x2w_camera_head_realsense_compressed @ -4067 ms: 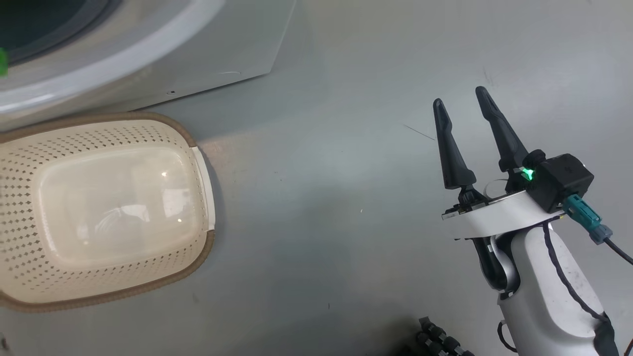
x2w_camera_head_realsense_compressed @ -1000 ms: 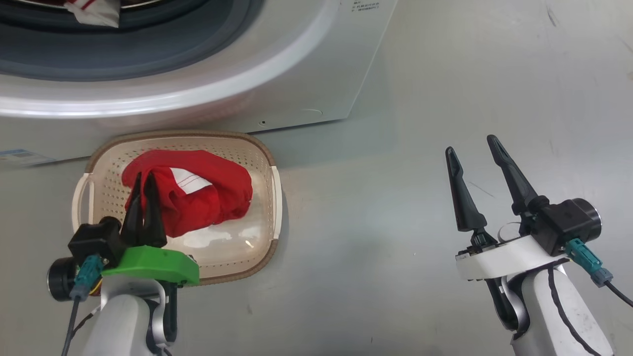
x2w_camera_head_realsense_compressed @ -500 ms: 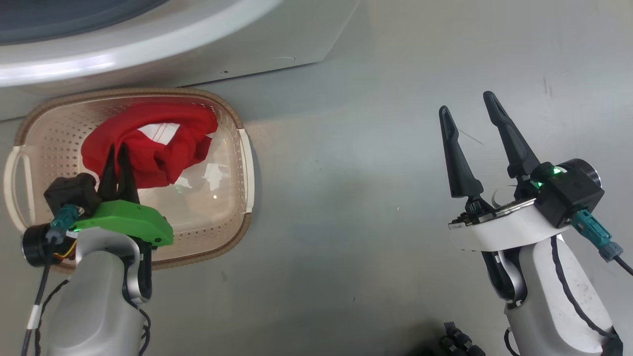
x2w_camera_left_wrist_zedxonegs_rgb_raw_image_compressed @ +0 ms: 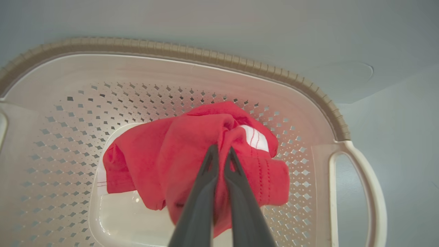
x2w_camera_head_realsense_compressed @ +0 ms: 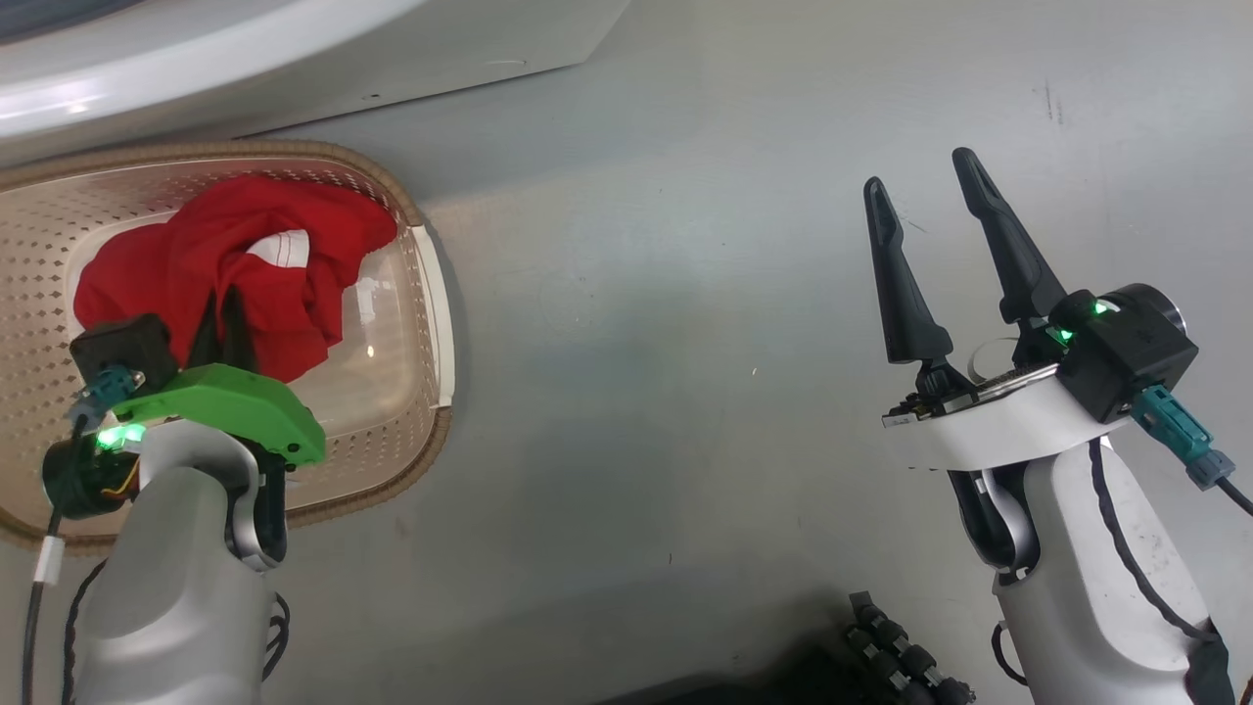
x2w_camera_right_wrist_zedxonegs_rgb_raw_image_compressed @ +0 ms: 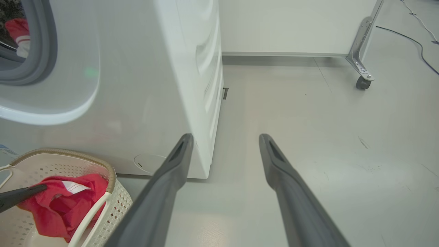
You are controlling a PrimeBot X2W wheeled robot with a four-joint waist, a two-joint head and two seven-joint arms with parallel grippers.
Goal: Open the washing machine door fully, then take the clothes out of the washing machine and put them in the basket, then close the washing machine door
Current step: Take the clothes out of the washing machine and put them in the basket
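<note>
A red garment with a white panel, one of the clothes (x2w_camera_head_realsense_compressed: 245,255) (x2w_camera_left_wrist_zedxonegs_rgb_raw_image_compressed: 192,154) (x2w_camera_right_wrist_zedxonegs_rgb_raw_image_compressed: 58,206), hangs bunched inside the cream basket (x2w_camera_head_realsense_compressed: 431,294) (x2w_camera_left_wrist_zedxonegs_rgb_raw_image_compressed: 240,67) (x2w_camera_right_wrist_zedxonegs_rgb_raw_image_compressed: 85,159). My left gripper (x2w_camera_head_realsense_compressed: 223,308) (x2w_camera_left_wrist_zedxonegs_rgb_raw_image_compressed: 221,152) is shut on its upper folds. One dark left finger (x2w_camera_right_wrist_zedxonegs_rgb_raw_image_compressed: 20,195) reaches into the basket from the left. My right gripper (x2w_camera_head_realsense_compressed: 918,171) (x2w_camera_right_wrist_zedxonegs_rgb_raw_image_compressed: 226,137) stands open over bare floor, holding nothing. The white washing machine (x2w_camera_head_realsense_compressed: 294,49) (x2w_camera_right_wrist_zedxonegs_rgb_raw_image_compressed: 137,85) rises just behind the basket. More red-and-white clothes (x2w_camera_right_wrist_zedxonegs_rgb_raw_image_compressed: 19,34) lie in its drum. The washing machine door is out of view.
Grey floor spreads to the right of the machine and basket. A metal leg with a caster (x2w_camera_right_wrist_zedxonegs_rgb_raw_image_compressed: 362,82) stands at the far right near a white wall panel. A dark cable (x2w_camera_right_wrist_zedxonegs_rgb_raw_image_compressed: 411,37) lies beyond it. A black ribbed part (x2w_camera_head_realsense_compressed: 891,656) sits at the head view's bottom edge.
The head camera has tilted, so the basket and machine have slid left and up in view. The basket was bare four seconds ago and now holds the red garment. Both grippers keep their state.
</note>
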